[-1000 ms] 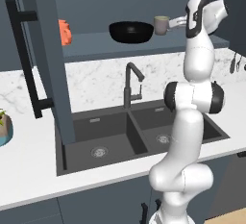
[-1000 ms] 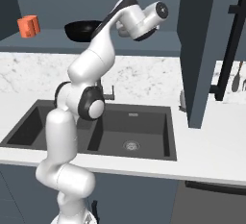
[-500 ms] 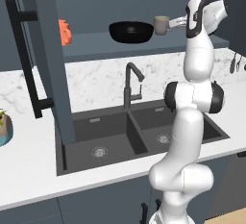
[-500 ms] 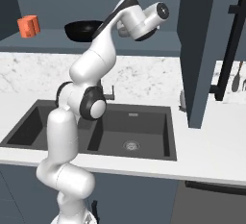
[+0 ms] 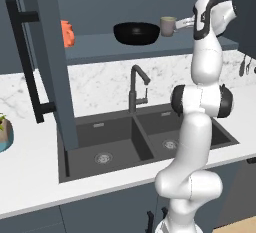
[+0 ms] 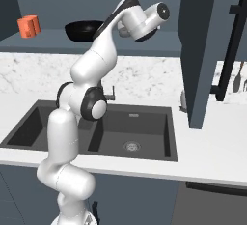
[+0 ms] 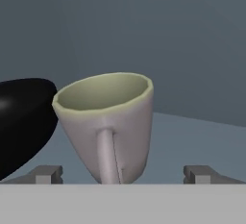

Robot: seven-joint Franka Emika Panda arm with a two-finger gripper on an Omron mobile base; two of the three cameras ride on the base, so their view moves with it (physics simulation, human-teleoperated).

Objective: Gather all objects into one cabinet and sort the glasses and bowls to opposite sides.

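Gripper (image 7: 123,174): jaws spread wide, one fingertip on each side of the mug, pinching nothing. It sits at shelf height, just beside the mug, on the side where the handle faces it.

Mug (image 7: 108,122): grey-beige, upright on the shelf, handle turned toward the hand. Between the spread fingertips but apart from both. In the left base view the mug (image 5: 168,26) stands just beside the bowl, at the right end of the shelf's row.

Bowl (image 5: 136,32): wide, black, glossy, on the same shelf (image 5: 150,44), near its middle. Its rim edges into the hand view at the left, very near the mug; whether they touch cannot be told.

Orange cup (image 5: 67,33): far left of the shelf, partly behind the open cabinet door (image 5: 47,62), well apart from the bowl.

Change over the last second: almost none. Arm, mug, bowl and cup sit as they did; the jaws have stayed wide.

Meaning for the task: judged a pause before grasping the mug. The two drinking vessels flank the bowl, so sorting is unfinished.
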